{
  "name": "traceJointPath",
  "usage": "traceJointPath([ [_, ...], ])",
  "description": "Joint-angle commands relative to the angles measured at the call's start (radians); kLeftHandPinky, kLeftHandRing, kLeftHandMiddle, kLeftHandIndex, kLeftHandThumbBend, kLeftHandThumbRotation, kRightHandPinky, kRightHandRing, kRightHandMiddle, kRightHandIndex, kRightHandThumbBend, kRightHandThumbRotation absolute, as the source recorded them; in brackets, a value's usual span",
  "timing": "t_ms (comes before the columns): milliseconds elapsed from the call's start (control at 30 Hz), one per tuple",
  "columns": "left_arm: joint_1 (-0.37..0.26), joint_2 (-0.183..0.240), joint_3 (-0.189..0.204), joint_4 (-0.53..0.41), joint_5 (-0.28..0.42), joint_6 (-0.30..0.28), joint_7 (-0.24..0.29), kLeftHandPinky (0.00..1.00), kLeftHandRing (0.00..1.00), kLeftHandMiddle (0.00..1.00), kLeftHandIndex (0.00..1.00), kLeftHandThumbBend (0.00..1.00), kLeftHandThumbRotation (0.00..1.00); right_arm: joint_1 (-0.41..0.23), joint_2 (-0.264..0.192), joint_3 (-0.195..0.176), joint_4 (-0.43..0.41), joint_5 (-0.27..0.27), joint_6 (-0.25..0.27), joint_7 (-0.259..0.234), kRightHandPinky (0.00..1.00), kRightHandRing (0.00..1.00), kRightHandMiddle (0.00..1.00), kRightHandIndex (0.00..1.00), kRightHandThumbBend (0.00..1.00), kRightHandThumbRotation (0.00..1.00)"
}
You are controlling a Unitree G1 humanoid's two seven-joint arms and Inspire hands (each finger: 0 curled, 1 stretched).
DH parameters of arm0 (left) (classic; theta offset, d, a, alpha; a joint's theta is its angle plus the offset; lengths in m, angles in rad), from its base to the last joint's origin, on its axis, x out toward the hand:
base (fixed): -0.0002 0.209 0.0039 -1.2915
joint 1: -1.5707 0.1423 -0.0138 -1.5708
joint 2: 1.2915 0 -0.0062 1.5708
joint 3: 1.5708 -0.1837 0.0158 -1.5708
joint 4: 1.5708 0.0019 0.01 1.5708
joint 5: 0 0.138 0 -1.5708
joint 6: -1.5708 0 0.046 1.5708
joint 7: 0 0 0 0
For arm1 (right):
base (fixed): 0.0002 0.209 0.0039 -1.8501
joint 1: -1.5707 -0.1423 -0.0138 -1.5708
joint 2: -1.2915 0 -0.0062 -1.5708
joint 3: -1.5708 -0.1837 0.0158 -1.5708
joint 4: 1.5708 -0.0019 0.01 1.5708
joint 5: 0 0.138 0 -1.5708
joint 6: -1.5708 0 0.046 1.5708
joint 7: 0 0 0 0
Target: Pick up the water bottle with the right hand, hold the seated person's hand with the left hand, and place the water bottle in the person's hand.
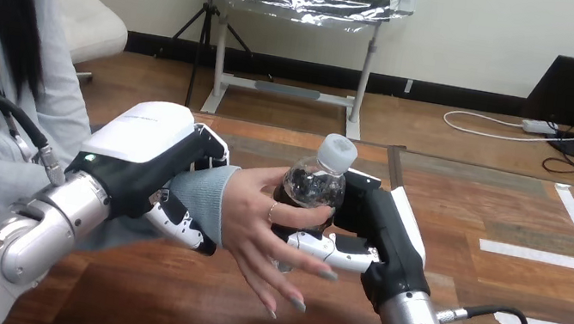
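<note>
right hand (373,228) clamped round water bottle (314,186), bottle cap-up above the counter (506,292), person's hand (260,227) just left of right hand, palm touching bottle, fingers loose, left hand (147,153) with fingers curled round person's wrist (207,193) at the sleeve

Water bottle (316,184) in right hand (380,227)

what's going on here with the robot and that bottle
The robot is handing a water bottle to a seated person. Its left hand is curled round the person's wrist, above the table. Its right hand grips the bottle upright, against the person's hand, whose fingers are spread and not yet closed round it.
</note>
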Motion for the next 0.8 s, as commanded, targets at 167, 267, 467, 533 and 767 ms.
traceJointPath([
  [167,-0.09,-0.015,0.012,-0.027,0.0,0.006,0.035,0.28,0.33,0.4,0.42,0.9,0.0,-0.097,0.005,0.003,-0.034,-0.01,-0.019,-0.029,0.3,0.36,0.43,0.47,0.82,0.0],
  [267,-0.087,-0.014,0.013,-0.027,-0.001,0.002,0.038,0.28,0.34,0.4,0.42,0.9,0.0,-0.103,0.0,0.007,-0.027,-0.021,-0.015,-0.036,0.31,0.37,0.45,0.48,0.82,0.0],
  [467,-0.08,-0.013,0.017,-0.028,-0.009,0.0,0.035,0.3,0.35,0.41,0.43,0.9,0.0,-0.113,-0.014,0.016,-0.025,-0.048,0.005,-0.042,0.38,0.44,0.51,0.53,0.82,0.0],
  [533,-0.079,-0.012,0.019,-0.026,-0.011,-0.002,0.036,0.3,0.35,0.42,0.43,0.9,0.0,-0.116,-0.019,0.018,-0.026,-0.054,0.014,-0.039,0.4,0.46,0.52,0.54,0.83,0.0],
  [767,-0.071,-0.007,0.022,-0.022,-0.016,-0.011,0.04,0.35,0.39,0.45,0.47,0.91,0.0,-0.122,-0.03,0.022,-0.03,-0.07,0.041,-0.036,0.45,0.52,0.58,0.61,0.84,0.0],
])
